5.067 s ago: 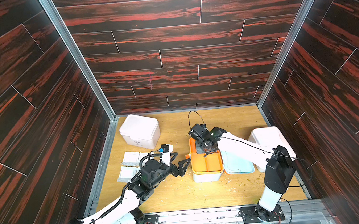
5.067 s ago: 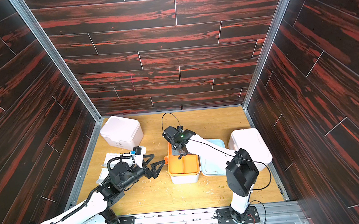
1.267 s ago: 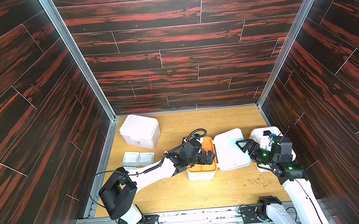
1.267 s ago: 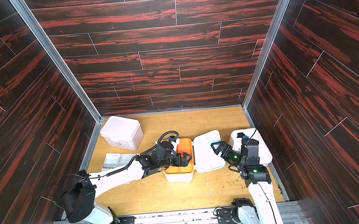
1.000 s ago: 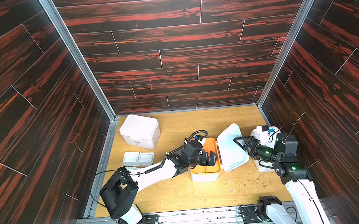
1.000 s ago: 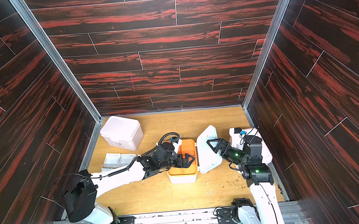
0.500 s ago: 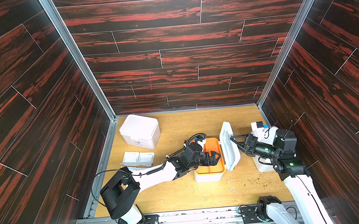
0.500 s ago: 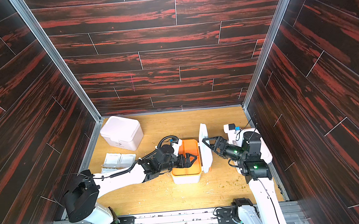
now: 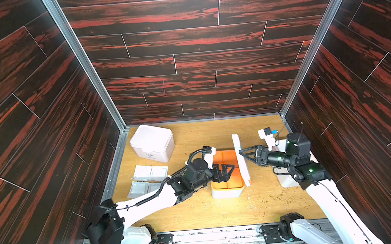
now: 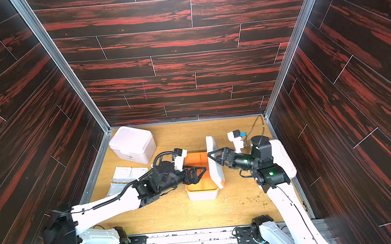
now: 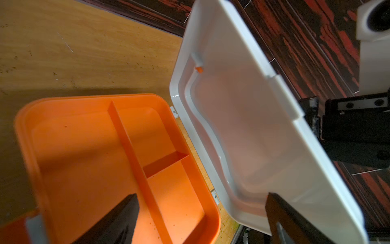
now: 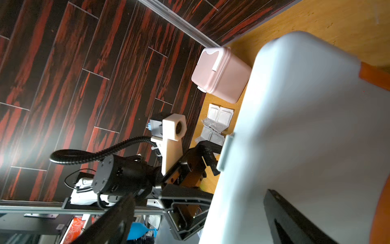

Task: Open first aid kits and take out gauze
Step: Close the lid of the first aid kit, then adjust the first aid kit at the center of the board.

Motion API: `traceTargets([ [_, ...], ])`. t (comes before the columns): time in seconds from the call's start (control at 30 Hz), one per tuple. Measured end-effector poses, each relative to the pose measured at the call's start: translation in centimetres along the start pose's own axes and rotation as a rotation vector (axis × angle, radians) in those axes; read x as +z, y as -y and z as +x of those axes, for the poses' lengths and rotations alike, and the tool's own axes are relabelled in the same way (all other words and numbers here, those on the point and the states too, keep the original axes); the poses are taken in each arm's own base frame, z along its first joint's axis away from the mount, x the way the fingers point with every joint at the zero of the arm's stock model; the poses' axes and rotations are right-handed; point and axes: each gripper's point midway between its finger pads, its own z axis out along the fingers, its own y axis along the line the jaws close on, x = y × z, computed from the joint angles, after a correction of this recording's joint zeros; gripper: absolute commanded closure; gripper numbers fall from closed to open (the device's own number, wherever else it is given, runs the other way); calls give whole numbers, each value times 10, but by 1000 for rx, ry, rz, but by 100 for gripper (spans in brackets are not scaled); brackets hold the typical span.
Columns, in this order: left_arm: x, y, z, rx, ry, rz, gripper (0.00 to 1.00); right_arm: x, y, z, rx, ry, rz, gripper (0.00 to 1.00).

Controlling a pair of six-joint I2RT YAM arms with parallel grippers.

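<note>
The middle first aid kit (image 9: 227, 191) is a white box holding an orange tray (image 11: 84, 147). Its white lid (image 9: 240, 159) stands about upright on the tray's right edge. My left gripper (image 9: 224, 170) hovers open over the tray, holding nothing. My right gripper (image 9: 246, 155) is open against the lid's outer face (image 12: 306, 126), with the lid's edge between its wide jaws. A shut pinkish kit (image 9: 152, 142) stands at the back left. Another kit (image 9: 286, 182) sits mostly hidden under my right arm. Several gauze packets (image 9: 149, 172) lie flat at the left.
Dark wood-patterned walls close in the yellow table (image 9: 197, 213) on three sides. Small crumbs (image 9: 277, 199) are scattered on the front right of the table. The left arm (image 9: 148, 200) stretches across the front left.
The lid has swung up from lying flat at the right to standing upright, with my right gripper following it leftward. My left gripper has stayed open and moved right to over the tray.
</note>
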Motion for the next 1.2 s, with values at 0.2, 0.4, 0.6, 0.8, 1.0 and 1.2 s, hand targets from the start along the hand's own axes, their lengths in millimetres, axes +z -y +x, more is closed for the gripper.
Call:
traceTargets([
  [0.2,-52,-17,-13,48,120,-81,2,31,-5,18,-47,-106,14,2],
  [0.4,-88,-43,-14,65,188,-189,1,61,2,38,-75,-209,73,1],
  [0.6,-96,-52,-14,73,198,-234,1,65,25,33,-118,-184,246,2],
  [0.8,-82,-60,2,79,125,-252,1,50,66,15,-173,-85,495,2],
  [1.0,-66,-69,21,80,39,-262,1,38,99,7,-198,-46,637,3],
  [1.2,-65,-74,19,50,33,-265,1,41,133,2,-126,-73,650,8],
])
